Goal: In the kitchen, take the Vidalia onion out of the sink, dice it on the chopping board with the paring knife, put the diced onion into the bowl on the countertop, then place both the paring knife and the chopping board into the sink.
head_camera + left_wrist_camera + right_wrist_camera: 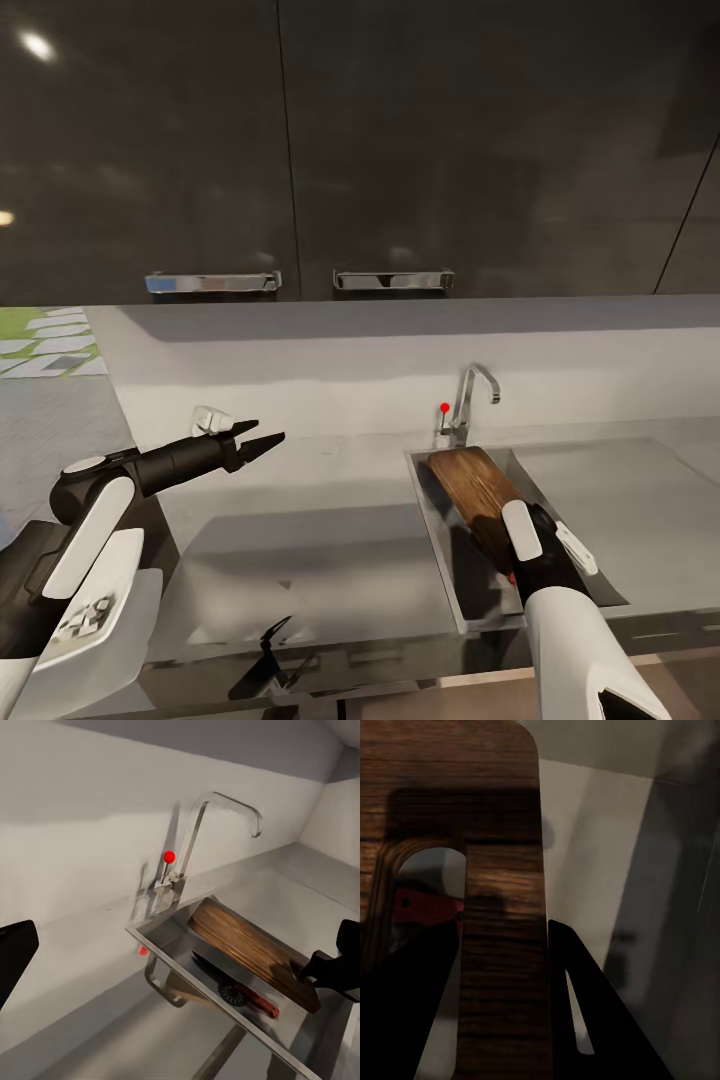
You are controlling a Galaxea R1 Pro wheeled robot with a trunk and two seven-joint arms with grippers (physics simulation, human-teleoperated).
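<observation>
Last step in hand, I judge. Dark brown wooden chopping board (472,483) tilted in steel sink (440,580), lower right; R gripper (502,945) fingers clamped on its slot end. Red-handled paring knife (251,996) beneath. L gripper (262,440) fingers apart, empty, mid-left. Next: release, lift clear.

We see the chopping board (474,486), dark brown wood with rounded corners, tilted inside the sink (440,560), its far end propped near the chrome tap (468,398) (the one with the red dot). Under the board, on the basin floor, lies the paring knife (244,991), dark blade and red handle. Its handle shows through the board's slot hole (427,881). The grey tabletop (320,520) surrounds the sink.
</observation>
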